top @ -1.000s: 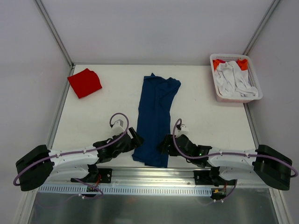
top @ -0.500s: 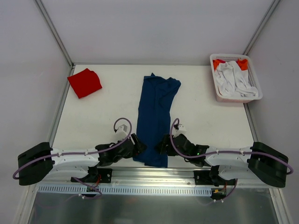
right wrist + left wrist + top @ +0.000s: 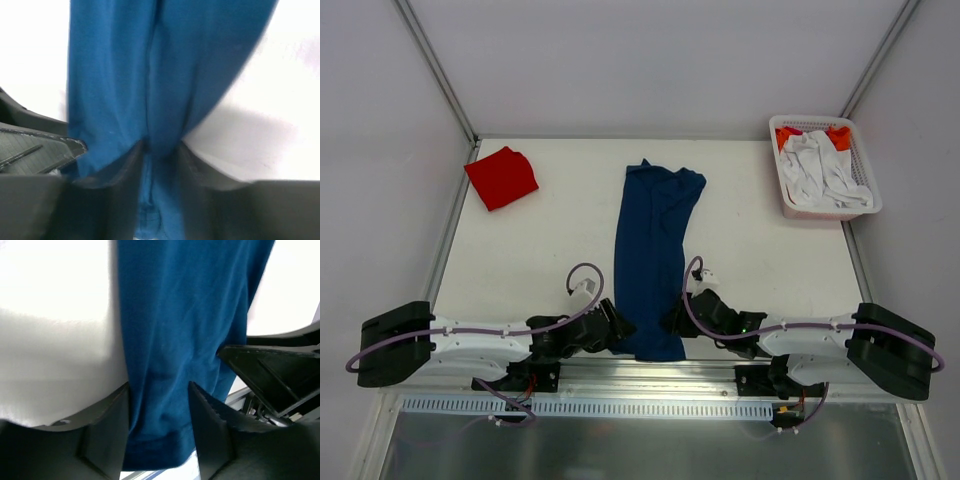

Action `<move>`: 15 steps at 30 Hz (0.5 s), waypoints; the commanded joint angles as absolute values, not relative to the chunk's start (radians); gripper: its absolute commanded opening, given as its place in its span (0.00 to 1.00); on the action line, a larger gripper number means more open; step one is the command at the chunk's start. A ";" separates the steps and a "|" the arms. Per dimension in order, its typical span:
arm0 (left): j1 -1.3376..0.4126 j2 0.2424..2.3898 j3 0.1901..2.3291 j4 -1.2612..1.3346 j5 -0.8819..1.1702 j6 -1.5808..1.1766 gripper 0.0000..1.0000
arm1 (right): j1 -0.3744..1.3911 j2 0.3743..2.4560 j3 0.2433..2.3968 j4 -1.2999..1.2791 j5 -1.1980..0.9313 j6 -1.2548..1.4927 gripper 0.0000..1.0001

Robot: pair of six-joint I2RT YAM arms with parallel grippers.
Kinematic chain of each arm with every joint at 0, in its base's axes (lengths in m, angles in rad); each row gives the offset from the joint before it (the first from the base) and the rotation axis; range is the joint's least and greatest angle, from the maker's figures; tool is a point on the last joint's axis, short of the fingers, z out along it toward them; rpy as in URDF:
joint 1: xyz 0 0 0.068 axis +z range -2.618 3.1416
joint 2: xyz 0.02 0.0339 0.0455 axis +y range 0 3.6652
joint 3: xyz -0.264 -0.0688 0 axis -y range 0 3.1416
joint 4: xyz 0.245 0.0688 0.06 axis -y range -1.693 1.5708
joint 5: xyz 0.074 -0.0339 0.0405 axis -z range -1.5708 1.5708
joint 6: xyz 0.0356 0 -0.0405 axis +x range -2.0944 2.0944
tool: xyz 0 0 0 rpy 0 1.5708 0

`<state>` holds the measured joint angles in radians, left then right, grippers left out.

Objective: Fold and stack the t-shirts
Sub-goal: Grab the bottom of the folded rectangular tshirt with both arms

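The navy shirt (image 3: 650,250) lies in the middle of the table (image 3: 550,250), folded lengthwise into a long narrow strip that runs from the far side down to the near edge, its hem end between the two arms. The left gripper (image 3: 620,328) sits low at the hem's left corner. In its wrist view the blue cloth fills the gap between the two fingers (image 3: 107,427), with the hem band lying across below, but I cannot tell whether the jaws already clamp it or only stand around it. The right gripper (image 3: 670,320) sits at the hem's right corner, just beside the other. In its wrist view the jaws are drawn close and pinch a gathered fold of the cloth, which narrows as it enters the gap. The red shirt (image 3: 501,177) lies folded into a small square at the far left corner, well apart from the navy one. A white basket (image 3: 786,205) holding white and orange cloth stands at the far right corner.
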<state>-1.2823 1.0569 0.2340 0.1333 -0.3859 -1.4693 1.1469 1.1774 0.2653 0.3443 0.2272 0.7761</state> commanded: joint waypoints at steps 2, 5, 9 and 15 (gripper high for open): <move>-1.296 1.043 0.157 -0.126 -0.383 -1.497 0.36 | 1.147 1.187 0.239 0.287 0.212 0.787 0.26; -1.296 1.035 0.149 -0.140 -0.391 -1.508 0.14 | 1.147 1.178 0.239 0.275 0.219 0.790 0.10; -1.296 1.049 0.156 -0.146 -0.399 -1.506 0.00 | 1.147 1.174 0.239 0.262 0.219 0.790 0.00; -1.296 1.071 0.219 -0.159 -0.423 -1.457 0.00 | 1.147 1.114 0.261 0.186 0.230 0.767 0.00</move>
<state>-1.2842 1.0328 0.2230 0.0368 -0.3969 -1.5246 1.1469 1.1564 0.2520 0.2920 0.2226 0.7849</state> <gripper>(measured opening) 0.011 0.027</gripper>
